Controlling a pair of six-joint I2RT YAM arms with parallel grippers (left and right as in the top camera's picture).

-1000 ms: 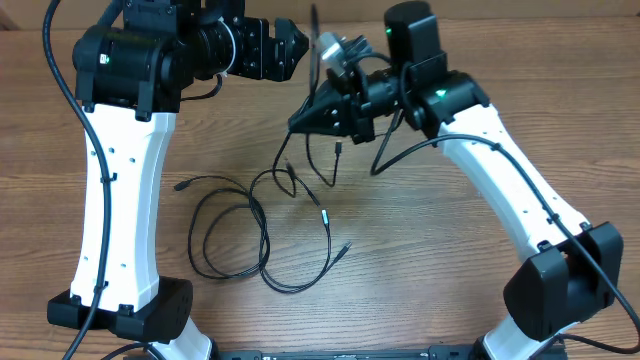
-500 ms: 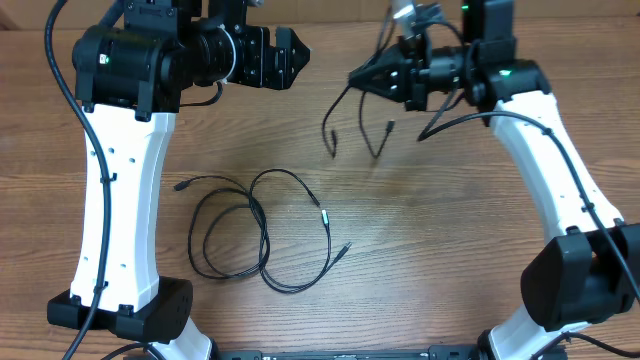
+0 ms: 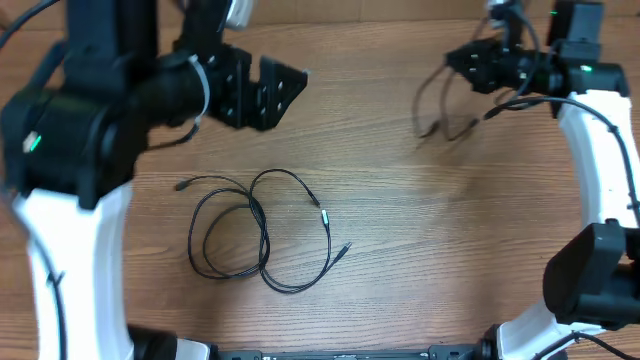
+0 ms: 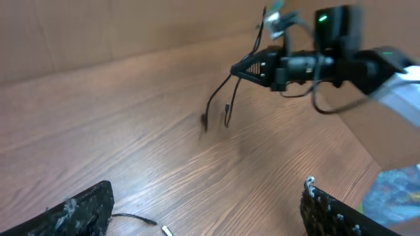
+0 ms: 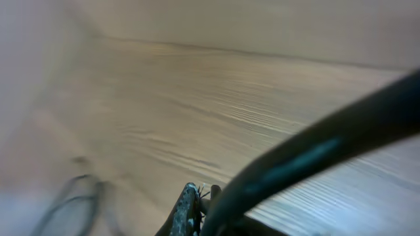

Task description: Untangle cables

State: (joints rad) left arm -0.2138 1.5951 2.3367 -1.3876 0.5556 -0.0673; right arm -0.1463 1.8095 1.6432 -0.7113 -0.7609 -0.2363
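Note:
Two thin black cables (image 3: 262,232) lie looped over each other on the wooden table, left of centre. My right gripper (image 3: 452,60) is up at the back right, shut on a third thin cable (image 3: 424,125) that dangles from it above the table. In the left wrist view that cable (image 4: 211,105) hangs in two strands below the right gripper (image 4: 237,69). My left gripper (image 3: 280,88) hovers high at the back left, open and holding nothing. Its view shows both fingers (image 4: 82,208) wide apart, with a plug tip (image 4: 165,229) on the table below. The right wrist view is blurred; the right gripper's (image 5: 200,196) jaws are together.
The left arm's white column (image 3: 70,250) stands along the left side and the right arm's column (image 3: 600,170) along the right. The held thin cable (image 5: 315,151), close to the lens, crosses the right wrist view. A brown wall (image 4: 131,26) backs the table.
My right gripper has swung to the back right, carrying one cable away from the two on the table. The left arm has risen towards the camera, its gripper still open.

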